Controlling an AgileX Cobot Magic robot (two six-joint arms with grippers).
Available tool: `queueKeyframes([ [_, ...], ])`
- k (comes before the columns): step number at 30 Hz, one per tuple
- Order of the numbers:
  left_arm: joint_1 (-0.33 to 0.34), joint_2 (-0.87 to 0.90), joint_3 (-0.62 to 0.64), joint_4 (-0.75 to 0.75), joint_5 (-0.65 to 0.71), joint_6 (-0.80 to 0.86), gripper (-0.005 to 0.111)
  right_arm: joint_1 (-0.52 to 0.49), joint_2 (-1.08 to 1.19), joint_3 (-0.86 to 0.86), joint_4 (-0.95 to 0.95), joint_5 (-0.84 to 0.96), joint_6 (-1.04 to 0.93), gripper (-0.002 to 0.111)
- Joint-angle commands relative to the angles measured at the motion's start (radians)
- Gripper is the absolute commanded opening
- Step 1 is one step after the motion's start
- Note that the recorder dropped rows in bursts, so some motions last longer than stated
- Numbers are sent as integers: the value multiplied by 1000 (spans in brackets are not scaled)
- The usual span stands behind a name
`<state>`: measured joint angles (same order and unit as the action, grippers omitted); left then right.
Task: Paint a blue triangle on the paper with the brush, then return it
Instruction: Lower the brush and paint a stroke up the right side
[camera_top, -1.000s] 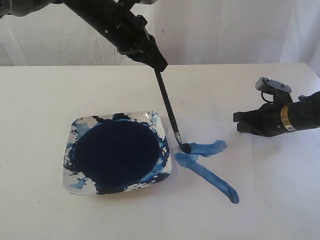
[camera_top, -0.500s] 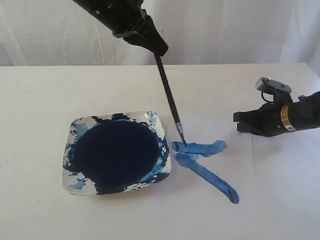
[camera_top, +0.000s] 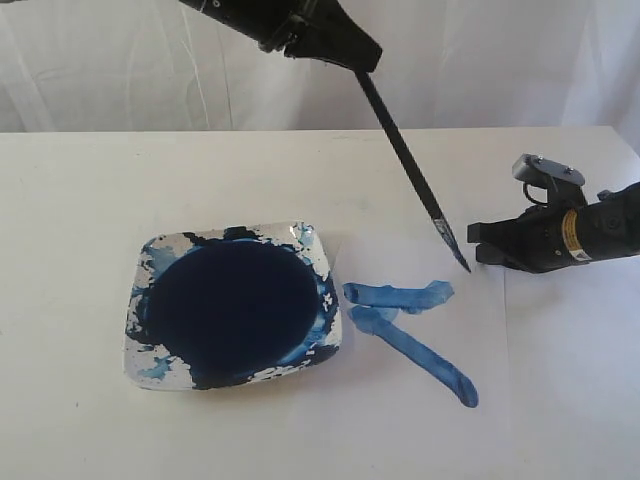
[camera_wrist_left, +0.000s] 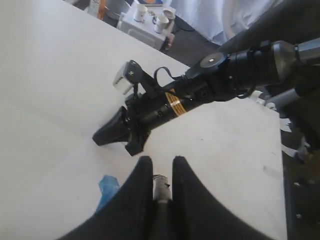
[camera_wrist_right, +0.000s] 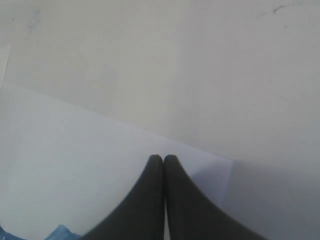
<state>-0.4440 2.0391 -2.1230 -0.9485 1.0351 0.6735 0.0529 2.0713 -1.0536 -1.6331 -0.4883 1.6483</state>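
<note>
Left gripper (camera_top: 352, 55), upper centre of frame, clamped narrowly on brush (camera_top: 410, 172) at handle top. Probably light, stiff, slim, slippery; soft wet tip; best gripped high on handle.

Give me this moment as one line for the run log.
left gripper: shut on brush, tip clear of paper | right gripper: shut at paper edge | triangle: two strokes, third missing
</note>
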Motion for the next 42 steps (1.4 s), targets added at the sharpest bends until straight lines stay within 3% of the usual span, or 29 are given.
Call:
queueKeyframes([
  [1, 0, 33, 5, -43, 94, 7, 0, -3, 13, 7, -21, 99, 1, 0],
  [20, -28, 45, 12, 23, 154, -5, 0, -3, 13, 7, -21, 100, -14, 0],
  [29, -56, 47, 121, 23, 74, 37, 0, -3, 13, 7, -21, 98, -14, 0],
  [42, -56, 69, 128, -56, 56, 37, 0, -3, 13, 7, -19, 102, -14, 0],
])
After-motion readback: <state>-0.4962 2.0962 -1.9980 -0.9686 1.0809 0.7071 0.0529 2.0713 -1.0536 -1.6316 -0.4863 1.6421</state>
